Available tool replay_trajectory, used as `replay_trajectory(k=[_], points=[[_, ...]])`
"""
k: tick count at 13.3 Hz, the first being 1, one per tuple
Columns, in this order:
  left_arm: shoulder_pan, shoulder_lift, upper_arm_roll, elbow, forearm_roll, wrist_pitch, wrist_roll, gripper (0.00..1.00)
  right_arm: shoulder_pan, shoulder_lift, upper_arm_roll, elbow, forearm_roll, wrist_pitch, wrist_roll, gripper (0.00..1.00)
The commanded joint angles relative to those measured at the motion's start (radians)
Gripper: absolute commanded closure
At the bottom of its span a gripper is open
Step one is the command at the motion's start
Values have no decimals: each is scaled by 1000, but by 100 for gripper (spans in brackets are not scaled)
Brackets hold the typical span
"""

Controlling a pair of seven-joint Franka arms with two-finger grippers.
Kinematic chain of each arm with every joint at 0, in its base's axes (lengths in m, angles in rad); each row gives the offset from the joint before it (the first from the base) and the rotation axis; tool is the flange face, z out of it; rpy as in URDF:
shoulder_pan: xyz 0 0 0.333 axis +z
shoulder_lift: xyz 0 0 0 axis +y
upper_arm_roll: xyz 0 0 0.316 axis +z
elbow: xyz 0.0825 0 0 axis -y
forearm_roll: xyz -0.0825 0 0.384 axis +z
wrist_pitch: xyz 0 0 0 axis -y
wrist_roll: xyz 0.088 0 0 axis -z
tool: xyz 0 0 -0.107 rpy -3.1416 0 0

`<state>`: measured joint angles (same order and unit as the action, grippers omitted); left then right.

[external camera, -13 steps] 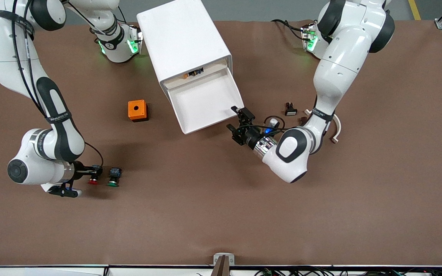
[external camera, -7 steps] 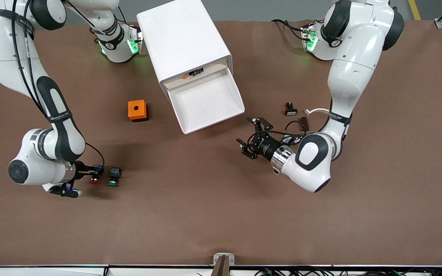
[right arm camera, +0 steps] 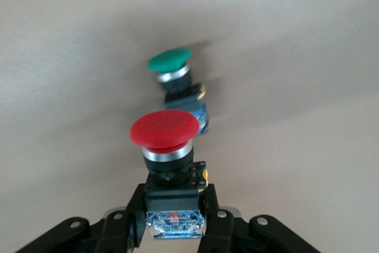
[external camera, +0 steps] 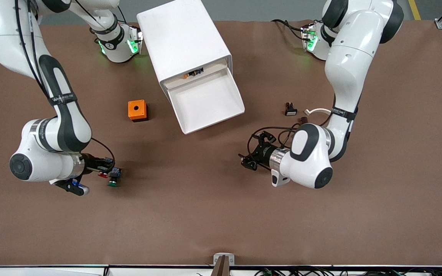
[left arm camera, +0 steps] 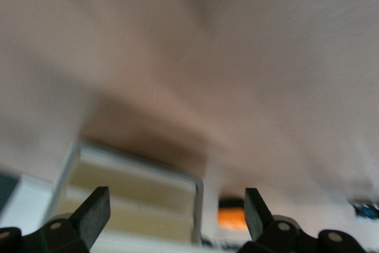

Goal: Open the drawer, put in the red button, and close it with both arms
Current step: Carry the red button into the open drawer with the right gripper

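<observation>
the right gripper [external camera: 104, 168] sits low over the table [external camera: 205, 214] toward the right arm's end, roughly midway between the robots' edge and the front-camera edge. its fingers [right arm camera: 207, 217] are closed onto the black body of the red button [external camera: 102, 174] — in the right wrist view the red cap [right arm camera: 164, 129] points away from the gripper, with the body pinched between the two pads. the green button [external camera: 113, 178] lies on the table just beside it, close to the red cap but not held.

the left gripper [external camera: 255, 151] hangs over bare table near the middle, nearer the front camera than the drawer [external camera: 205, 100]. its fingers [left arm camera: 95, 213] stand wide apart with nothing between them.

the drawer is pulled out of the white cabinet [external camera: 182, 38], which stands at the robots' edge, and its tray shows white inside, with a small black and orange thing at the back. an orange box [external camera: 137, 110] rests beside the drawer toward the right arm's end. a small black switch [external camera: 291, 109] lies toward the left arm's end.
</observation>
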<state>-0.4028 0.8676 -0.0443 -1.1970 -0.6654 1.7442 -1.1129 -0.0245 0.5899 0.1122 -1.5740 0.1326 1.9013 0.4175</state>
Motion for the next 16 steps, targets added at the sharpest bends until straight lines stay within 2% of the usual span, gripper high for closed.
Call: replay_trajectory(k=[1, 3, 5, 6, 8, 13, 16], points=[[-103, -54, 69, -7, 189, 67, 129, 0, 61, -83, -5, -21, 48, -63, 144, 92], [-178, -74, 138, -1, 280, 103, 181, 0, 93, -134, -5, -27, 67, -111, 248, 92], [-214, -106, 179, 1, 312, 127, 212, 0, 145, -182, -5, -32, 103, -151, 381, 92], [-224, -117, 175, 1, 387, 127, 250, 0, 181, -199, -5, -37, 105, -154, 456, 92], [-228, -153, 169, -6, 444, 127, 277, 0, 247, -222, -5, -46, 108, -153, 591, 91], [-215, -176, 169, -7, 446, 127, 318, 0, 447, -239, -6, -47, 137, -85, 943, 91], [-214, -174, 170, -7, 446, 129, 317, 0, 561, -243, -6, -125, 137, 63, 1125, 91]])
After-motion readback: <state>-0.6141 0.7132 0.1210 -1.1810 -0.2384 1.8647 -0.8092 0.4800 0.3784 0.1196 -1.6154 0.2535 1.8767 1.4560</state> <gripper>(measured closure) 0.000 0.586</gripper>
